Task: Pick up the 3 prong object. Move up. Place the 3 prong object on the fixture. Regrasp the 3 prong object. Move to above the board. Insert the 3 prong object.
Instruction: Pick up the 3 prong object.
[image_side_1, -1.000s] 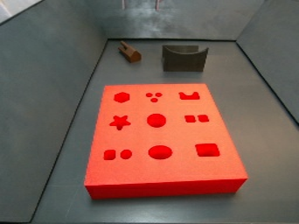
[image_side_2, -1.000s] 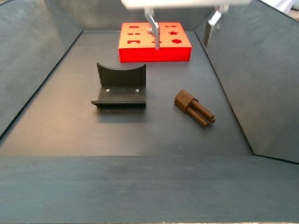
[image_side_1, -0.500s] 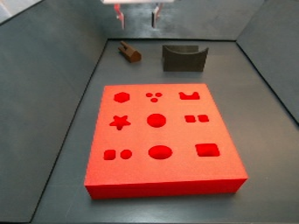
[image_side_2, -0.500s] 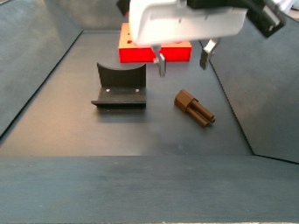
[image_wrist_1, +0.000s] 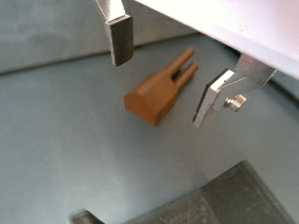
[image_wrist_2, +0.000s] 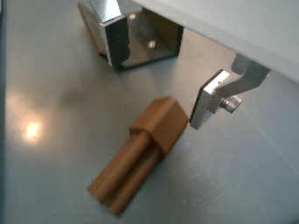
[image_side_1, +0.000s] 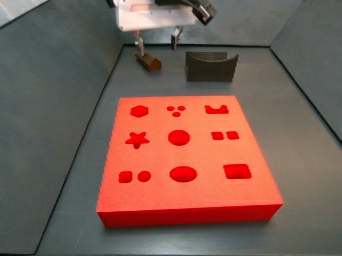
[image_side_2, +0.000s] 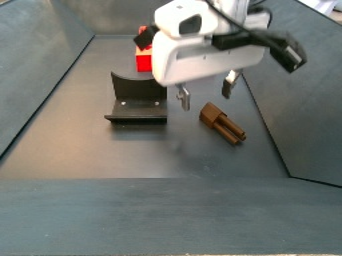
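Beneath the gripper (image_wrist_1: 163, 74) — spread wide, gripping nothing — the 3 prong object (image_wrist_1: 162, 87) is lying flat, fixture (image_side_2: 136, 99) standing beside.

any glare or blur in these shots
In a wrist view a bright glare spot sits on the floor beside the 3 prong object; in a side view the end effector, open above the floor, looks soft-edged.
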